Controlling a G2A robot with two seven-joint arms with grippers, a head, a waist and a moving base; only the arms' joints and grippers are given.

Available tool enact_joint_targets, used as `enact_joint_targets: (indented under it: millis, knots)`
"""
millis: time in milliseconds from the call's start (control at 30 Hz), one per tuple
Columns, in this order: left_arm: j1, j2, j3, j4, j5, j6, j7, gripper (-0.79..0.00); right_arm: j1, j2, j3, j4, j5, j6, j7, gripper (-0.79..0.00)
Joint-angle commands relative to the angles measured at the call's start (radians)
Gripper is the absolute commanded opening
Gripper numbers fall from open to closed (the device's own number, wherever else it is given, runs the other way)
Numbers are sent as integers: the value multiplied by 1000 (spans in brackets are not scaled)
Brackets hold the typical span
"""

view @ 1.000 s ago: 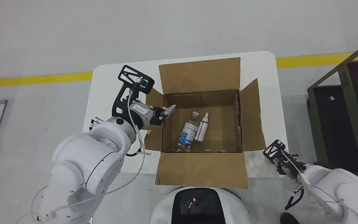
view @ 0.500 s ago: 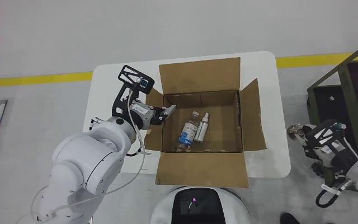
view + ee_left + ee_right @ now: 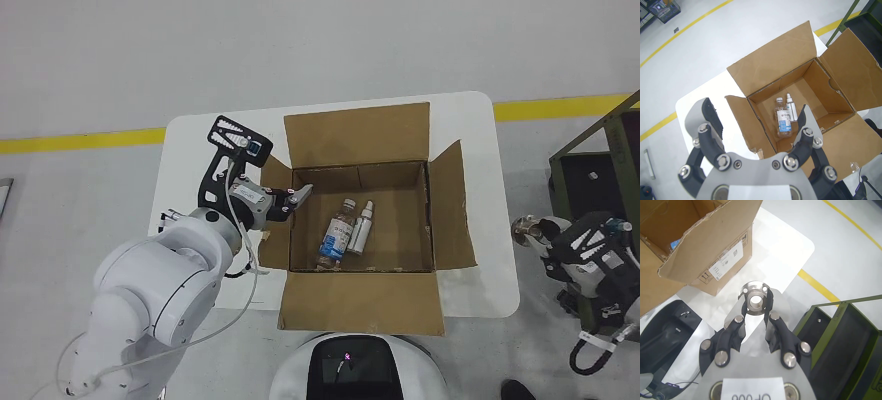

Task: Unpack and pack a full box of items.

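Gripping a metal ring point(image 3: 753, 286) in the right gripper point(image 3: 755, 302) beside the bench point(image 3: 783, 247) (left gripper point(image 3: 755, 103) spread open over the box point(image 3: 772, 62)).

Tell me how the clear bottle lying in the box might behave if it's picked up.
The clear bottle lies on its side and looks round, so it may roll if nudged. Its smooth plastic could slip. It lies right beside the white spray bottle, which might shift too.
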Motion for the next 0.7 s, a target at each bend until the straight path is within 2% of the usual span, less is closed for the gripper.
enact_joint_targets:
  millis: [0,233,333,667]
  knots:
    - [5,2,-20,-3,38,-3,43,0,5,-1,-9,-13,-5,37,-55,-785]
    - [6,5,-93,14,111,26,97,0,70,2,-105,-31,-12,128,-172,-785]
    - [5,5,-100,14,118,29,101,0,111,4,-171,-31,-12,155,-203,-785]
    - [5,5,-100,14,118,29,101,0,248,11,-410,-31,-14,201,-200,-785]
